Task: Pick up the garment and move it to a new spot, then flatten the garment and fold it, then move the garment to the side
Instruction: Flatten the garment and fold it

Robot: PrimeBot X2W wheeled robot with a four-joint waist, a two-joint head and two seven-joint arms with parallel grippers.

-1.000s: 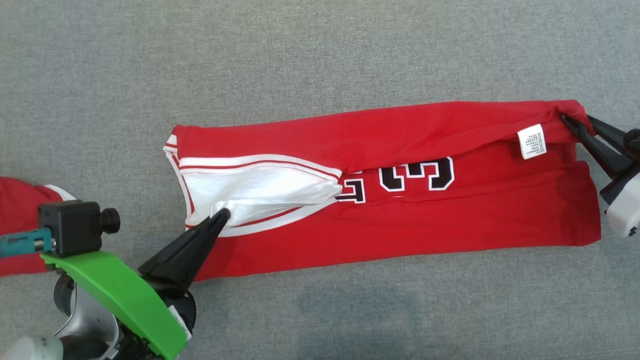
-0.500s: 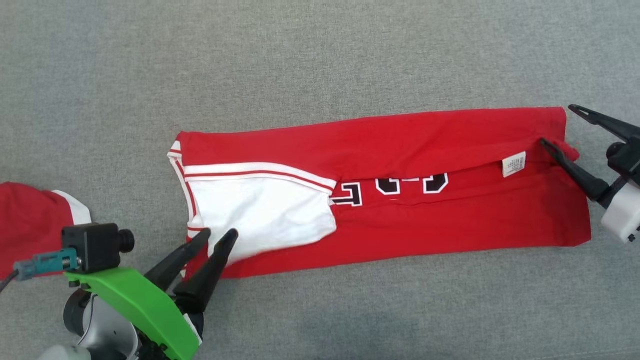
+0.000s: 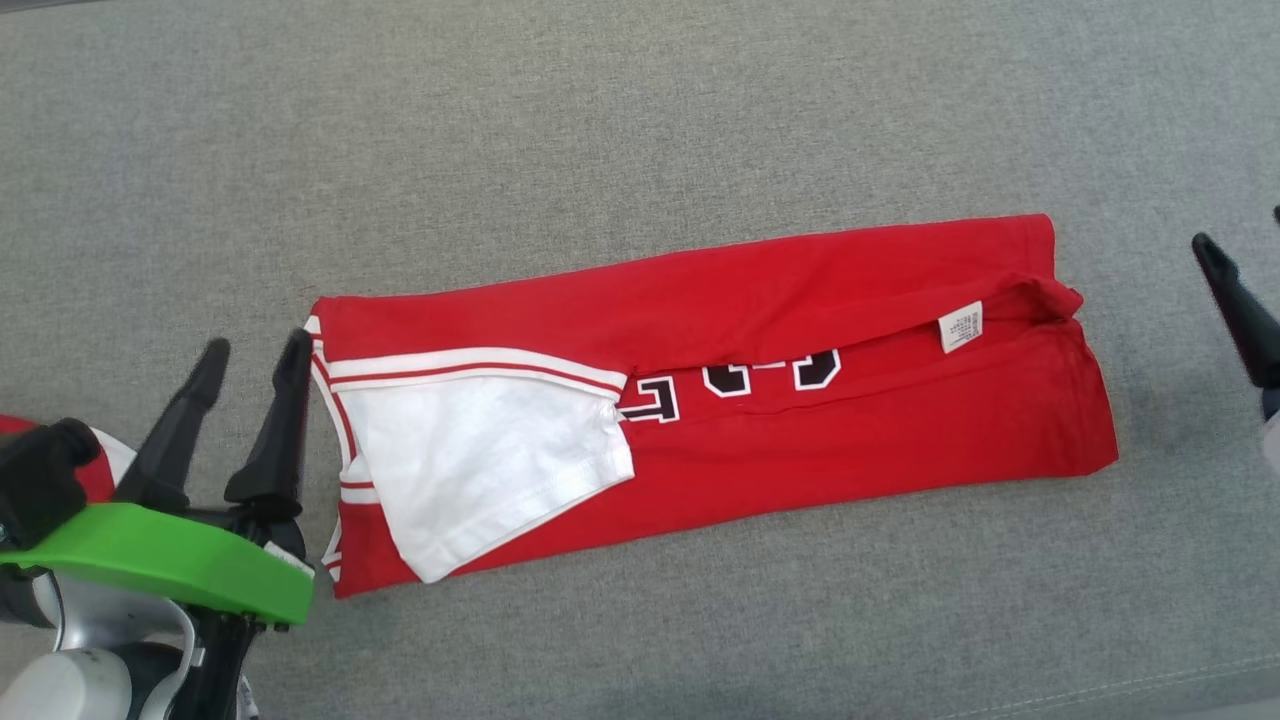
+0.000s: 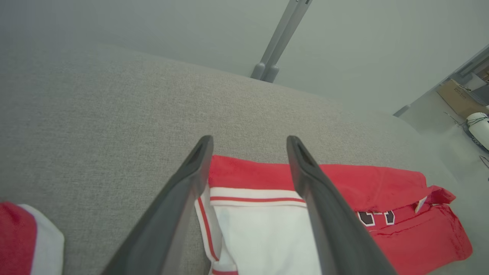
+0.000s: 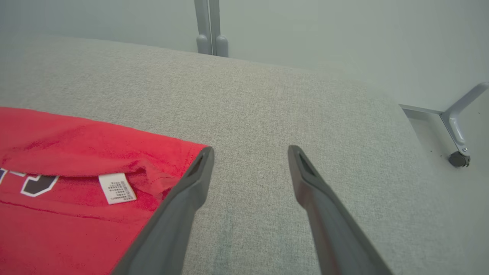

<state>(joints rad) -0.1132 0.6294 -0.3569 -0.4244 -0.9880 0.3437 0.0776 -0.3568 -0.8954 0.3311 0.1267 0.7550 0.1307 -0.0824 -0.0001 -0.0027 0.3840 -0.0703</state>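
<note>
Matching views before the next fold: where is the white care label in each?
Head view: label right of centre.
Left wrist view: label small, lower right.
Right wrist view: label lower left.
Shared landmark: the lettering, left of the label in each.

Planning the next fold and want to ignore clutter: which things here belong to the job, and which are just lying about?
Job:
red garment, folded lengthwise on the grey surface
left claw, open, by its white end
right claw, open, off its other end

Lying about:
red-and-white cloth beside the left claw
cardboard box
caster wheel
</note>
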